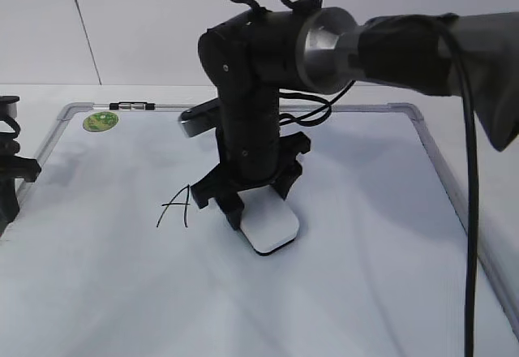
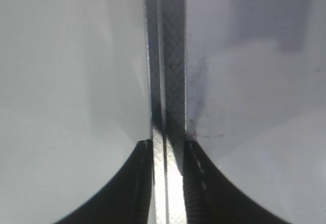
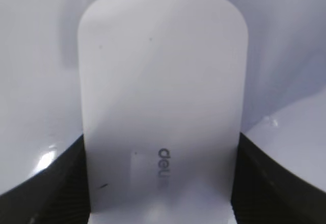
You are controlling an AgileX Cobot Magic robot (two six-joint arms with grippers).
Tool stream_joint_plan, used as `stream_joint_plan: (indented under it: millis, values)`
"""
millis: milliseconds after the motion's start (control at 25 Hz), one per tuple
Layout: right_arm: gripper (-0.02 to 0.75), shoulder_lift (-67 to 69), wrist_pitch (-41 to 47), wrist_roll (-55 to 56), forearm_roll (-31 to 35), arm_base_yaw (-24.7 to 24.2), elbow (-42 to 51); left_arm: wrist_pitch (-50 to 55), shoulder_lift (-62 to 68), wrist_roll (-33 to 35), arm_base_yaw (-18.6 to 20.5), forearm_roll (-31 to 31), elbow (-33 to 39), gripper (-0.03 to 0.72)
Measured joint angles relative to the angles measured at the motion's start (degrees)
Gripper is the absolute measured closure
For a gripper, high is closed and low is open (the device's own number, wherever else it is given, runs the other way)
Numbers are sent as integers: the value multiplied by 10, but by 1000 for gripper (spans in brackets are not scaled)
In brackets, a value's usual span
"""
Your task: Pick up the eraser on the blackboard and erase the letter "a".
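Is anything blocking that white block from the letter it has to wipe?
No lowercase "a" shows. The eraser, between the right gripper's fingers, lies on the blackboard right of a capital "A"; only bare board lies between them.

One blackboard [image 1: 381, 235], white with a grey frame, lies flat. On it sits one white eraser [image 1: 272, 227]. One handwritten letter, an angular capital "A" [image 1: 177, 204], is visible on the board. One round green sticker [image 1: 100, 120] and one black-and-silver marker [image 1: 130, 105] sit at the far edge. Two robot arms appear.
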Motion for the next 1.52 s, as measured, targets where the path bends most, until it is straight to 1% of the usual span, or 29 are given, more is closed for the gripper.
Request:
stream_joint_plan:
  millis: [240, 640, 1040, 1200, 1360, 1520]
  values:
    - [218, 0, 0, 0, 32, 26, 0, 0, 0, 0, 0, 0, 0, 550]
    - [218, 0, 0, 9, 11, 23, 0, 0, 0, 0, 0, 0, 0, 550]
    - [218, -39, 0, 30, -13, 8, 4, 1, 0, 0, 0, 0, 0, 550]
    - [218, -60, 0, 34, 3, -2, 4, 1, 0, 0, 0, 1, 0, 550]
    - [218, -89, 0, 39, 6, -23, 14, 1, 0, 0, 0, 1, 0, 550]
    - [218, -140, 0, 40, 1, -52, 65, 1, 0, 0, 0, 1, 0, 550]
